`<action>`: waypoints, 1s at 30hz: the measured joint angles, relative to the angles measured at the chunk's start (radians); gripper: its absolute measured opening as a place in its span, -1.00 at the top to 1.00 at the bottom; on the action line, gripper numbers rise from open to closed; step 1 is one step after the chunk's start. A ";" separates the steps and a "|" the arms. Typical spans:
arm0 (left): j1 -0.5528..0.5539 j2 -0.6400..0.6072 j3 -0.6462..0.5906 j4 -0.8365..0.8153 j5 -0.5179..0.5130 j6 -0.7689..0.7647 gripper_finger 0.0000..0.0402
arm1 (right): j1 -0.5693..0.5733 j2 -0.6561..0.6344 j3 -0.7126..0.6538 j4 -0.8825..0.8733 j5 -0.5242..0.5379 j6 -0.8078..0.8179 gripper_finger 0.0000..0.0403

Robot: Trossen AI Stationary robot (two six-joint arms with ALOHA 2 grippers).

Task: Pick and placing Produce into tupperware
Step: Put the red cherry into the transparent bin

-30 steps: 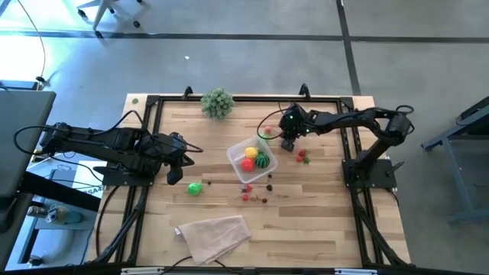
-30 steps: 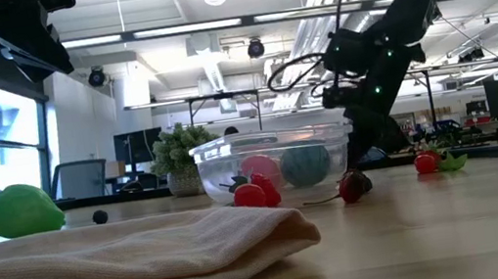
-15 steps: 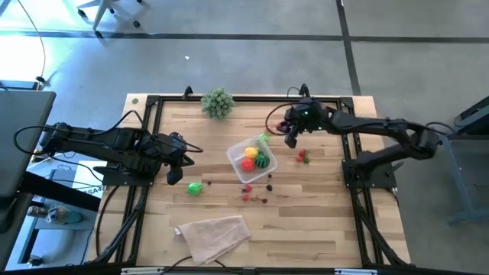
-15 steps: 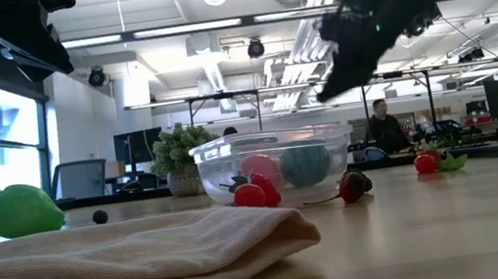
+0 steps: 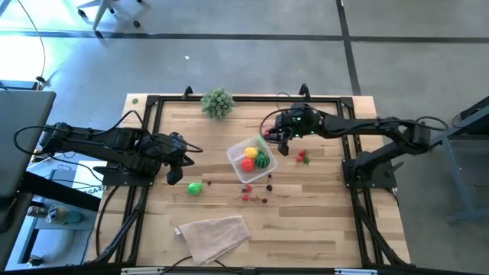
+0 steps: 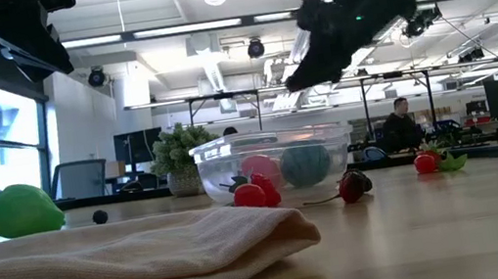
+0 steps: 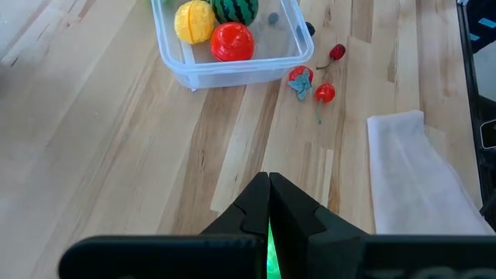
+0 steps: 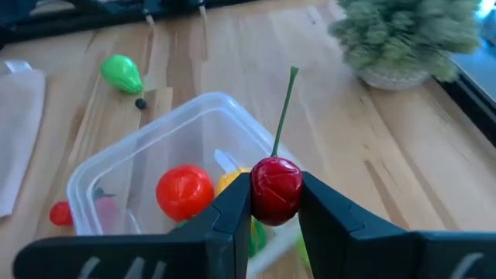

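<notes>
High view: our right gripper (image 5: 273, 140), up from the table a second ago, hangs over the box (image 5: 250, 159) | Right wrist: jaws pinch a cherry (image 8: 276, 188) above the box, holding red, yellow, green pieces | Left wrist: left gripper (image 7: 269, 203) pressed together, idle.

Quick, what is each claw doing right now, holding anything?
Left gripper: closed, empty, waiting at the table's left side.
Right gripper: closed on a red cherry, above the tupperware.
</notes>
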 joint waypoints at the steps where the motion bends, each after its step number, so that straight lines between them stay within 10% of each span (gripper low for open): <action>1: 0.000 0.000 0.000 0.000 0.000 0.000 1.00 | 0.009 0.029 0.025 -0.005 0.001 -0.014 0.61; 30: 0.000 0.000 0.000 0.000 0.000 0.000 1.00 | 0.082 0.352 0.220 -0.234 0.104 -0.095 0.61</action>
